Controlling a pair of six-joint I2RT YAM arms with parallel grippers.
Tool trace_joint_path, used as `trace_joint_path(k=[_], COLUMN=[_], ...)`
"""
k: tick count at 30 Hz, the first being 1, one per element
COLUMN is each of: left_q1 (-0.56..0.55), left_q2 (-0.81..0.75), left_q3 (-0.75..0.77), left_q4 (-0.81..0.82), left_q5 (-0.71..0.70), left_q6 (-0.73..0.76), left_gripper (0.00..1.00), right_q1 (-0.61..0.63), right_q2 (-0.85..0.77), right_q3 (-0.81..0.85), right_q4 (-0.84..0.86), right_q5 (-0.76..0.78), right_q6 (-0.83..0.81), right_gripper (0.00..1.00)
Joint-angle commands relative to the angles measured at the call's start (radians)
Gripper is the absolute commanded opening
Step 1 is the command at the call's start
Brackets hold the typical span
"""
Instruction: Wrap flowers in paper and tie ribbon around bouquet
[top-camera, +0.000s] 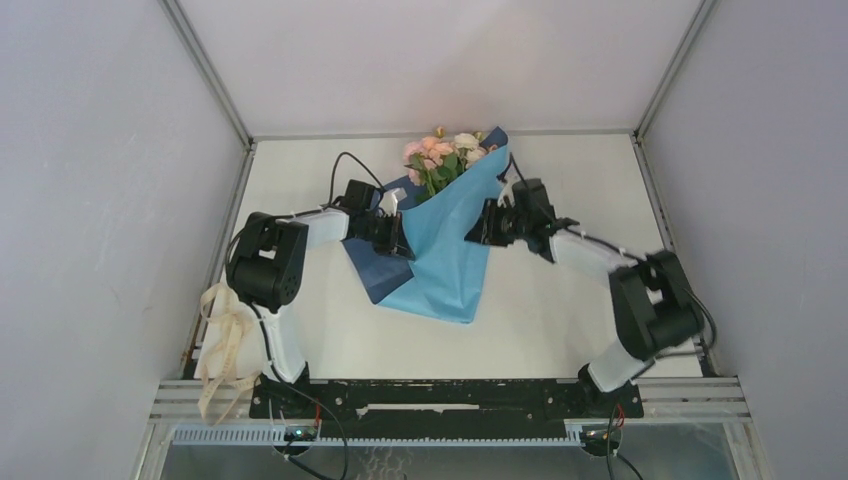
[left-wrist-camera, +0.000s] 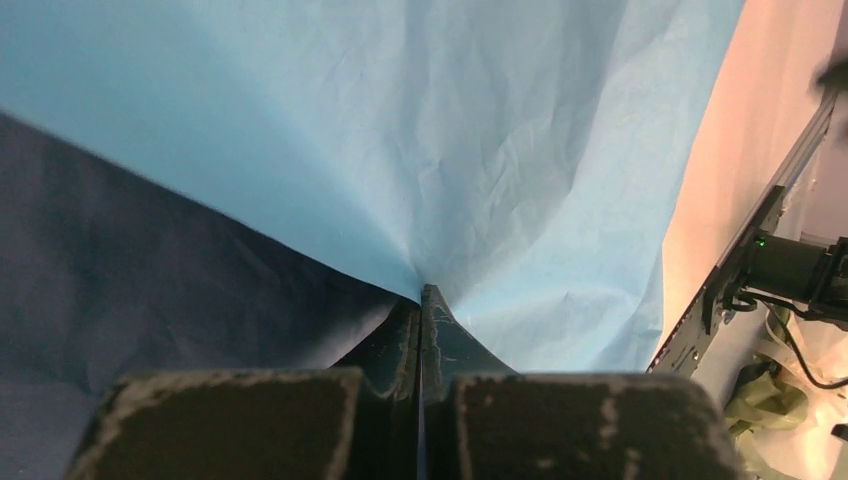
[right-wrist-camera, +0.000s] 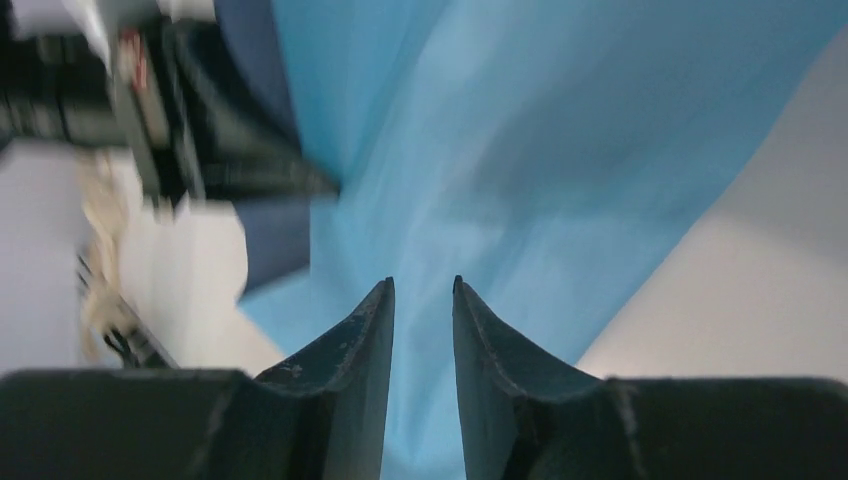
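pinching the paper (left-wrist-camera: 500, 150), left gripper (left-wrist-camera: 421, 297) is clamped; right gripper (right-wrist-camera: 423, 287) stands narrowly parted before it.

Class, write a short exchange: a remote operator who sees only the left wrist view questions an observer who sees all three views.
Operator: I see only the paper pinched in the left gripper. Where are the flowers?
Observer: The flowers poke out of the paper's far end, heads pointing away from the arms.
Operator: And the right gripper?
Observer: The right gripper is at the paper's right edge, opposite yours, with its jaws slightly apart.
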Motion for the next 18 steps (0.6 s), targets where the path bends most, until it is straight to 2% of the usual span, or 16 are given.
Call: trace_joint_path(k=[1,6,8,12,18], left_q1=[-0.008,-0.009,-0.010,-0.010,-0.009], left_q2=[-0.005,0.035,0.049,0.082,0.089], left_q3=[0.034,0.047,0.050,0.066,0.066], left_q4=[-0.062,-0.108,-0.115,-0.139,-0.161], left_q5=[-0.024,-0.019,-0.019,-0.006,-0.003], left_q6=[0.055,0.062,0.060,0.053,0.070], left_gripper=[0.00,0.00,0.00,0.00,0.00], right_q1=[-0.130,-0.256,-0.296,-0.331,-0.385], right_q2=[0.254,0.507,0.557,0.655,0.784], right_q3=[0.181,0.377,0.446,0.605,0.826], right_q4=[0.173,0.225,0.245,0.168,0.080], right_q5=[-0.206,-0.240,-0.222,-0.142,-0.114], right_q6=[0.086,0.240,0.280,0.287,0.298], right_gripper=[0.35,0.28,0.27,0.28,0.31])
